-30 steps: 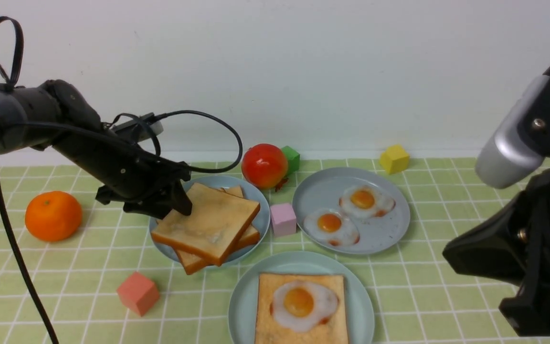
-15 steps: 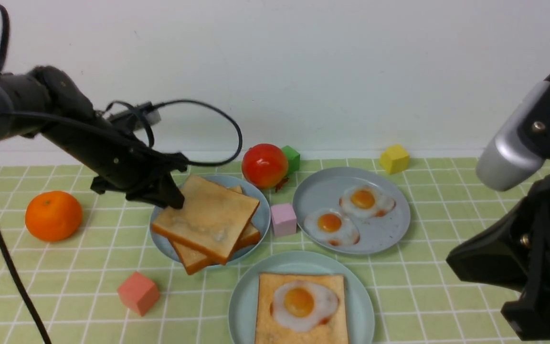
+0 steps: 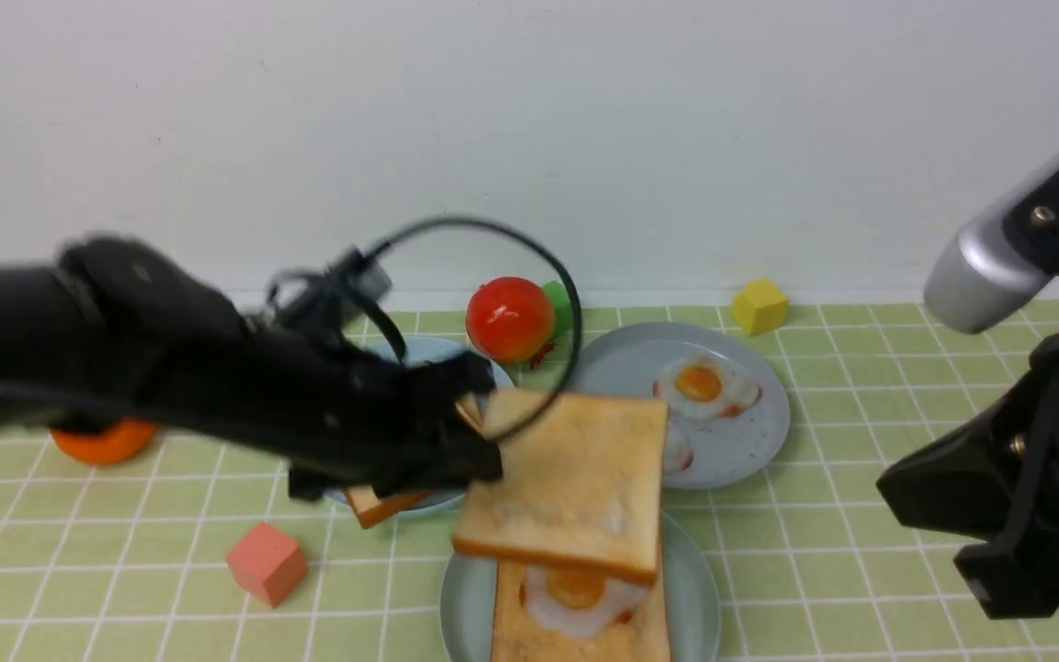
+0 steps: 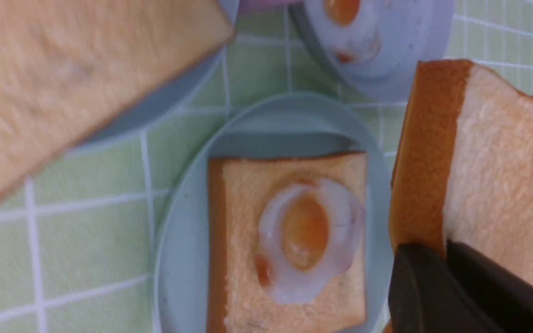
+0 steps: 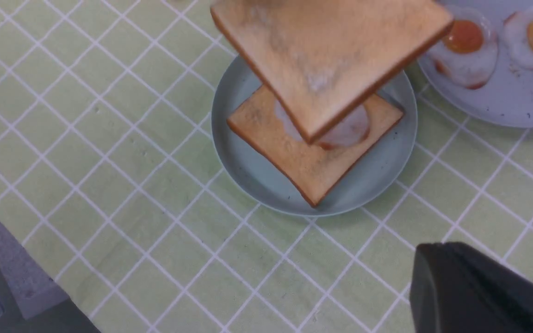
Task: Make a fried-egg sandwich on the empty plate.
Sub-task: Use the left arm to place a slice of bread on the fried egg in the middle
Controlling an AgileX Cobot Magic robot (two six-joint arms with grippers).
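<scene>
The mint-green plate (image 3: 695, 579) sits at the front centre and holds a toast slice (image 3: 640, 634) with a fried egg (image 3: 575, 593) on it; they also show in the left wrist view (image 4: 238, 240) and the right wrist view (image 5: 312, 171). My left gripper (image 3: 479, 450) is shut on the edge of a second toast slice (image 3: 575, 483) and holds it in the air above the plate, partly over the egg. In the left wrist view the black fingers (image 4: 433, 286) pinch that slice (image 4: 502, 175). My right gripper (image 3: 980, 552) is shut and empty at the right, clear of the plate.
A light-blue plate (image 3: 419, 349) behind my left arm holds another toast slice (image 3: 382, 504). A grey-blue plate (image 3: 750, 432) carries two fried eggs (image 3: 700, 382). A tomato (image 3: 509, 317), orange (image 3: 102, 443), yellow block (image 3: 759, 305) and salmon block (image 3: 265, 563) lie around.
My left gripper has lifted the top toast slice off the light-blue plate and carried it right and forward, to above the mint-green plate. The right arm has barely moved.
</scene>
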